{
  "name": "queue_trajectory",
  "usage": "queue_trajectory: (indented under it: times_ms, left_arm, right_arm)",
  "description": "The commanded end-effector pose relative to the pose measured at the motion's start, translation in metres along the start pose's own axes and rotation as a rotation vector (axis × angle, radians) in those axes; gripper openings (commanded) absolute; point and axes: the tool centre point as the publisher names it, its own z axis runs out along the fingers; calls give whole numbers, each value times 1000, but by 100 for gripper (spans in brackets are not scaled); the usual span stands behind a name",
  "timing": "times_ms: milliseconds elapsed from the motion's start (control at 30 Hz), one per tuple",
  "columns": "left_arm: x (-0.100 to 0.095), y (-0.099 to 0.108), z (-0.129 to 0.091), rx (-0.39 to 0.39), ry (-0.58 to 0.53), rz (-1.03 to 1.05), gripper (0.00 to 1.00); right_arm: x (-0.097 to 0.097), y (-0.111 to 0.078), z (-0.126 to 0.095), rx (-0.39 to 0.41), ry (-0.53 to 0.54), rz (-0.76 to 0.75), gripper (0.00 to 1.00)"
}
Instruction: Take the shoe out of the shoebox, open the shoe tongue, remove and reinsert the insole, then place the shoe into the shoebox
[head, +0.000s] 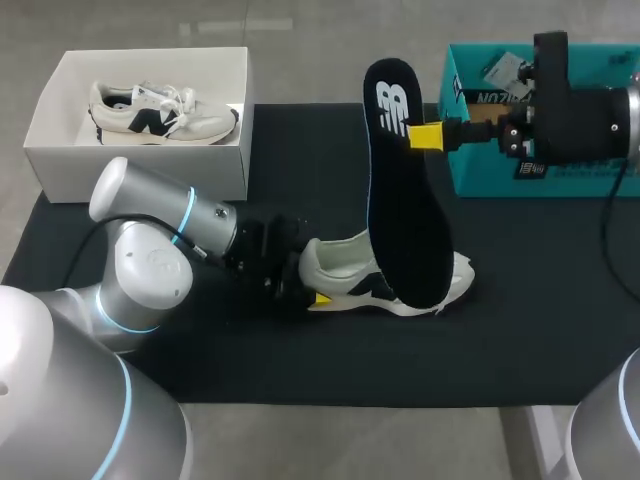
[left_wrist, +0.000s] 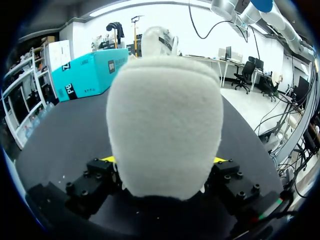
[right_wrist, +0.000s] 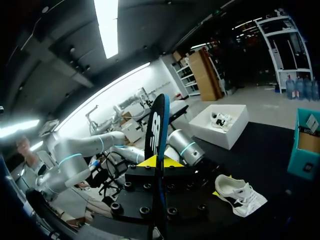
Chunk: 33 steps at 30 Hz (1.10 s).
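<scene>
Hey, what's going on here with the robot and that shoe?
The left gripper is shut on the heel of a white shoe resting on the black mat. The right gripper is shut on the black insole, holding it upright over the shoe, apparently out of it. A second shoe lies in the white shoebox.

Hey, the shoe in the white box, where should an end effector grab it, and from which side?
Best the heel, coming from above. The shoe seems to sit upright, lengthwise in the box, heel toward the head view's left, laces up. The walls block any sideways approach, and the heel looks narrow enough for two fingers to straddle.
</scene>
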Motion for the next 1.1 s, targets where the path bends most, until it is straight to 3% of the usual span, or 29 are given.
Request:
queue_trajectory:
  times_ms: [33, 567, 1100]
  left_arm:
    - [0, 1, 2, 1, -2, 1, 0]
    - [0, 1, 2, 1, -2, 1, 0]
    - [0, 1, 2, 1, -2, 1, 0]
  right_arm:
    - [10, -19, -17, -28, -35, 13, 0]
    - [18, -21, -27, -45, -106, 16, 0]
    - [18, -21, -27, -45, -106, 16, 0]
